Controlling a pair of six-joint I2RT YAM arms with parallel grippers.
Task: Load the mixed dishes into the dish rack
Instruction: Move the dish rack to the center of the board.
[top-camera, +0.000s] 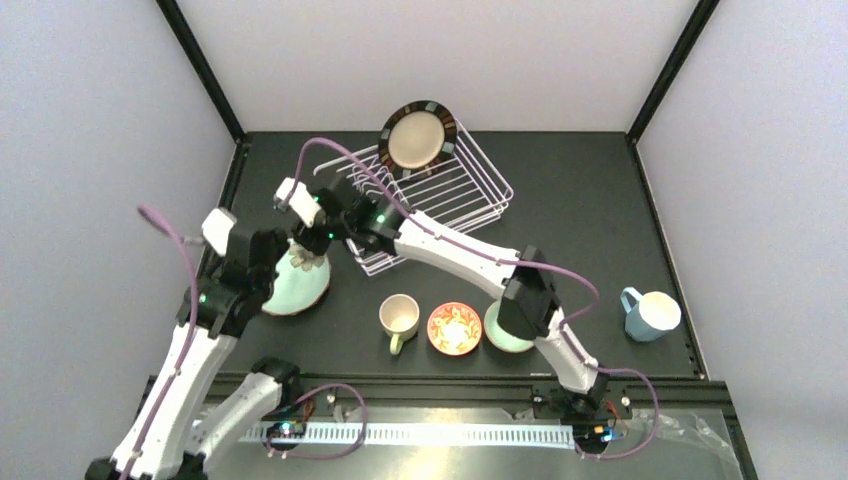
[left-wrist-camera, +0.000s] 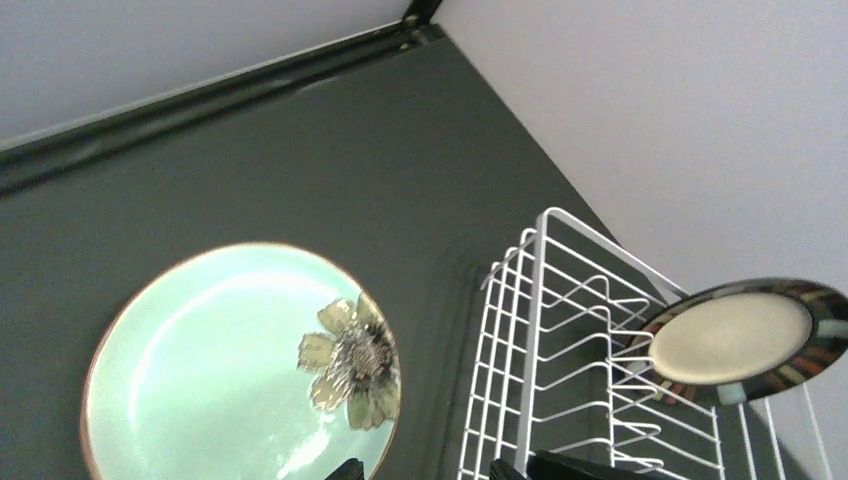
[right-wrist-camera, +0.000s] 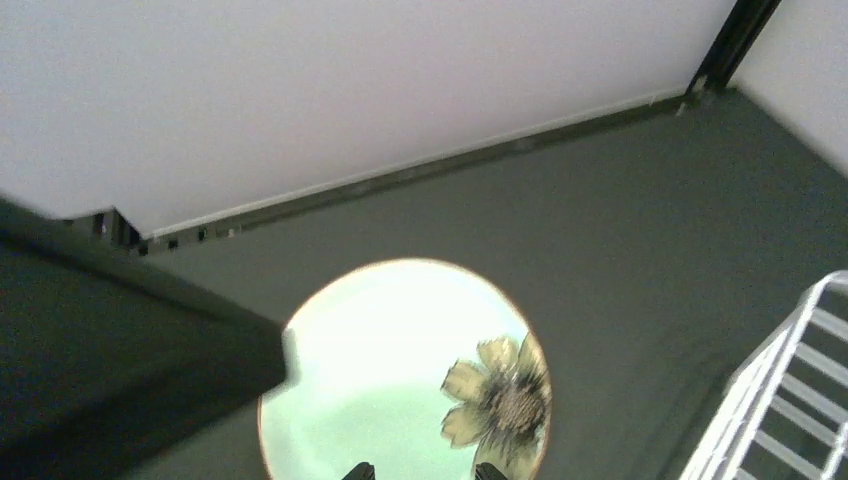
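Observation:
The teal flower plate (top-camera: 300, 288) (left-wrist-camera: 230, 370) (right-wrist-camera: 400, 370) lies flat on the dark table, left of the white wire dish rack (top-camera: 470, 195) (left-wrist-camera: 540, 330). A cream plate with a dark striped rim (top-camera: 418, 137) (left-wrist-camera: 735, 340) stands upright in the rack's far end. My left gripper (top-camera: 283, 262) (left-wrist-camera: 425, 470) is open, with the plate's right rim below the gap between its tips. Over the same plate my right gripper (top-camera: 318, 245) (right-wrist-camera: 423, 472) hangs open, close to the flower, with nothing held.
Along the front stand a cream mug (top-camera: 399, 318), a red-orange bowl (top-camera: 454, 328), a mint bowl (top-camera: 500, 338) half under my right elbow, and a blue mug (top-camera: 650, 315) far right. In the right wrist view the left arm (right-wrist-camera: 110, 350) fills the left side.

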